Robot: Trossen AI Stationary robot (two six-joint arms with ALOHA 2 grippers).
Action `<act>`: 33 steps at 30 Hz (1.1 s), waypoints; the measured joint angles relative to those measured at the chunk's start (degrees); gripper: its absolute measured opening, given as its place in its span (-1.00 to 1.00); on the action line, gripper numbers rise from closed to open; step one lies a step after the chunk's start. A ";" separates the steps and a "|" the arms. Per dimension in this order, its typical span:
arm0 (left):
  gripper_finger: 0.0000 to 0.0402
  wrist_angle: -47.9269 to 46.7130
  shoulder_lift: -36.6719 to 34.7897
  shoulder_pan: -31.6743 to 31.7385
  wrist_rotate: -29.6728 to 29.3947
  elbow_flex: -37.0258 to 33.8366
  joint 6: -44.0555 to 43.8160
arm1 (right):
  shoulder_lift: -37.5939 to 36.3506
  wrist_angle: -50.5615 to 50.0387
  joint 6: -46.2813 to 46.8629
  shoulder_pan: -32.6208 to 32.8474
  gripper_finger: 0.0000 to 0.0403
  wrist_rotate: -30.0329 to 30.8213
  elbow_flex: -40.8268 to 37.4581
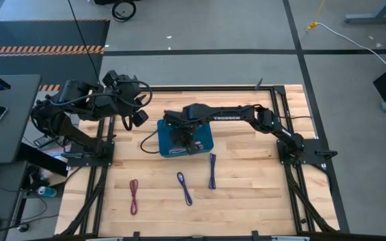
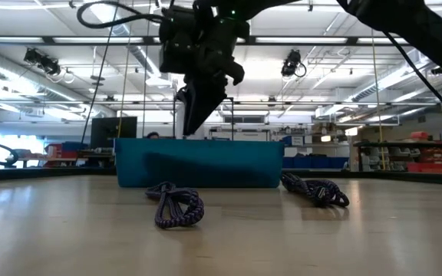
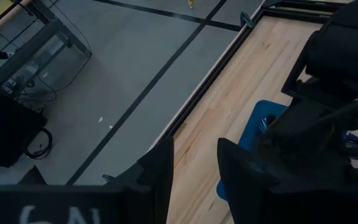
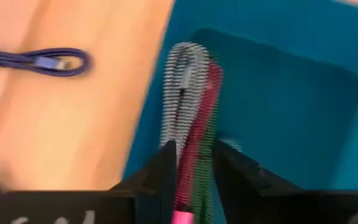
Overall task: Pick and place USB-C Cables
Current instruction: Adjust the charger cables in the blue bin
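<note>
Hovering over teal bin, right tool has let go of its cable, narrow fingers parted. Three cables left on table: maroon one, blue-purple pair. Left tool parked at table's far edge, fingers apart, empty (bin contents mostly hidden).

Three cables flat on wood; striped, red and green cables in the bin.

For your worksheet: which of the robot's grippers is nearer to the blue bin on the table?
Right. The right gripper hangs directly over the blue bin, partly open. The left gripper waits off the bin's side, above bare table.
</note>
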 joint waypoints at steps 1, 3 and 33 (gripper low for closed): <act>-0.35 0.02 0.00 -0.02 0.00 0.00 0.00 | -0.01 0.11 -0.60 -0.10 -0.45 2.16 0.66; -0.35 0.00 0.00 -0.01 0.00 0.00 0.00 | -0.07 -0.27 -2.06 -0.67 -0.45 5.13 1.69; -0.35 0.00 0.02 -0.02 0.00 0.00 -0.39 | -0.04 2.43 1.37 -7.30 0.08 0.89 -12.54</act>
